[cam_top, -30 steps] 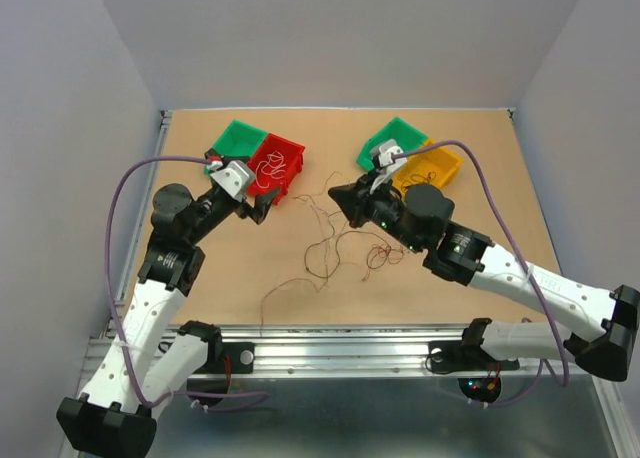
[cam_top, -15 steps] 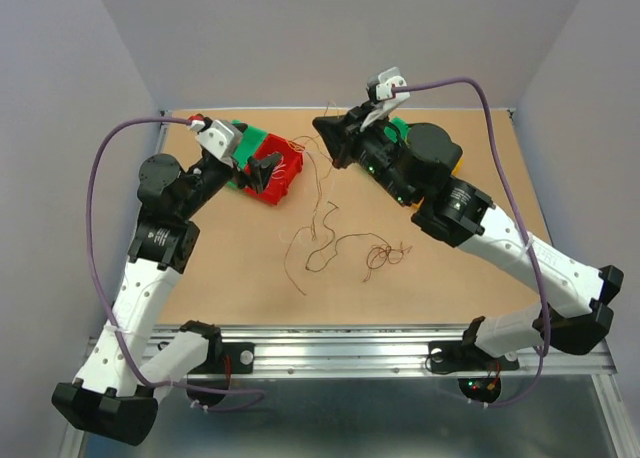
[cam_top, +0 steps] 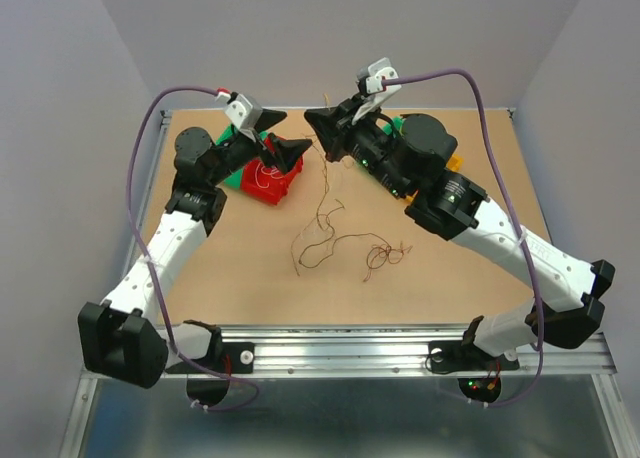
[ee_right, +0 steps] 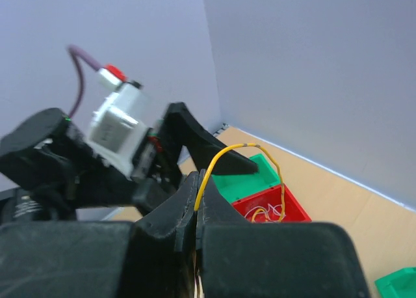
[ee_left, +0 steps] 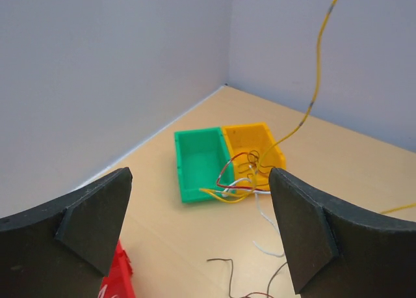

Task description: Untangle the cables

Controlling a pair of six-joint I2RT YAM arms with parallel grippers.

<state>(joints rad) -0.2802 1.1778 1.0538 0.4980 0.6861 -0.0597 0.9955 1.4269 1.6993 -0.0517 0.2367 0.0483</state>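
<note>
Right gripper (ee_right: 197,184) pinching fully closed on yellow strand (ee_right: 224,153), raised above table (cam_top: 220,268). Left gripper (cam_top: 283,144) gaping at full width, holding nothing, hovering over red bin (cam_top: 262,186); green bin (ee_right: 253,179) sitting just beside it. Cables (cam_top: 325,240) lying as loose tangle at table centre, thin strand rising from tangle toward Right gripper

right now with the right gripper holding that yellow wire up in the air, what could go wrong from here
1. The right gripper pinches the yellow wire only at its fingertips; so thin a strand may slip out.
2. Strands trail from it down to the clump on the table, so lifting further might tighten the knot.
3. The open left gripper hangs close by, above the red bin; the two could bump.
</note>
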